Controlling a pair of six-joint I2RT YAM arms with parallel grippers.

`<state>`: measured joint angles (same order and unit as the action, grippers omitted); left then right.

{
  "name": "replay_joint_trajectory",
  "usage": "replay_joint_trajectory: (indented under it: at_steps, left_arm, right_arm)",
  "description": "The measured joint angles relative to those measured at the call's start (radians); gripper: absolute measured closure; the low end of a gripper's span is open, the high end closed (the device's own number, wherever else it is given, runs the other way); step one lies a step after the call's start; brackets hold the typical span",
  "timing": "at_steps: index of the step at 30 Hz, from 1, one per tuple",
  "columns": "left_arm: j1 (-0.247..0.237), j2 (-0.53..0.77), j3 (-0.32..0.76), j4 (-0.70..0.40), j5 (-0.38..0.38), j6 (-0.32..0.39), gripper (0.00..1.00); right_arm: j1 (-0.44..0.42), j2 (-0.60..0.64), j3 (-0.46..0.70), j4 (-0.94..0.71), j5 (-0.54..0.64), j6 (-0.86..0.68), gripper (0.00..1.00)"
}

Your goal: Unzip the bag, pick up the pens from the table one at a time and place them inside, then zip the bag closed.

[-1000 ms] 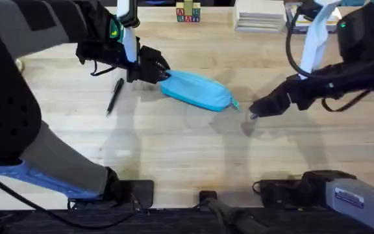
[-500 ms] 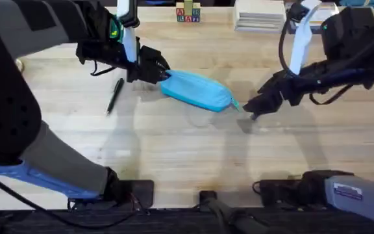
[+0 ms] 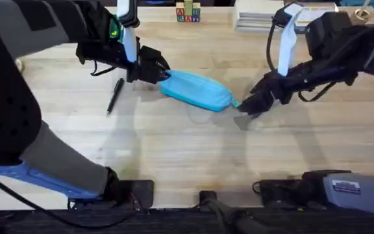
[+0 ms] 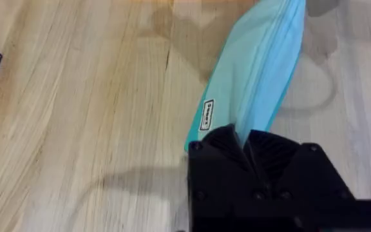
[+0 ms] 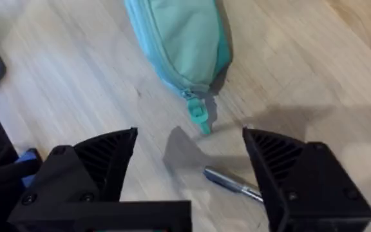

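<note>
Light blue fabric, the bag (image 3: 195, 90) lies on the table (image 3: 174, 149) between the two grippers, its zipper shut along its length. The left gripper (image 3: 162, 73) has its black fingers pinched closed on the end of the bag nearest it; in the left wrist view the fabric (image 4: 256, 84) is bunched between the two fingers and runs straight away from them. At the bag's other end the small teal pull tab (image 5: 199, 118) lies flat on the wood, just ahead of the right gripper (image 3: 244, 108), whose fingers stand spread wide with nothing between them. The tab sits in line with the gap of that gripper, apart from both fingertips. One pen (image 5: 232, 182) lies on the table close in between the right fingers, nearer than the tab. Another pen (image 3: 114, 95) lies well off to the outer side of the left gripper, apart from the bag.
</note>
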<state>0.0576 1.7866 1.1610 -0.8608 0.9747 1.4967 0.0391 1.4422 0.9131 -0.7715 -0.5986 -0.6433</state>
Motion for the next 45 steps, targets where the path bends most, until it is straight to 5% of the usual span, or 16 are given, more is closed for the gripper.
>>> replay_joint_trajectory:
  at_steps: [21,45]
  left_arm:
    - [0.0,0.0,0.0,0.0,0.0,0.0,0.958]
    - [0.0,0.0,0.0,0.0,0.0,0.0,0.958]
  right_arm:
    - [0.017,0.054,0.0,0.047,-0.001,-0.163,0.004]
    - [0.1,0.179,0.0,0.136,-0.001,-0.177,0.065]
